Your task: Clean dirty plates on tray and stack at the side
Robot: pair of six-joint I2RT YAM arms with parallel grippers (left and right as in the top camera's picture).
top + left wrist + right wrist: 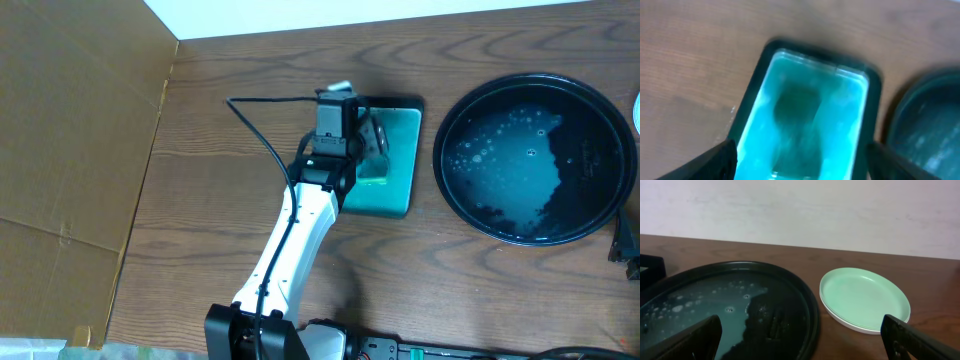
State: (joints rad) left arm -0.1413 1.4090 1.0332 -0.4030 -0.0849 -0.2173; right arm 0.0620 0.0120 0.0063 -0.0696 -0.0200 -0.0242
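The round black tray [447, 118] sits at the right, wet with soapy water and holding no plates; it also shows in the right wrist view [790, 310] and the left wrist view [930, 130]. A stack of plates [865, 297], white-rimmed and tinted pale green, rests on the table right of the tray. Only a sliver of it shows at the overhead frame's right edge [637, 100]. My left gripper [366, 140] [802, 147] is open, low over the rectangular teal dish [398, 190] [754, 85]. My right gripper [801, 322] is open and empty, near the tray's front right [627, 245].
A darker blurred patch [795, 105] lies inside the teal dish; I cannot tell what it is. Brown cardboard [70, 120] covers the table's left side. A black cable [262, 135] loops left of the left arm. A pale wall stands behind the table.
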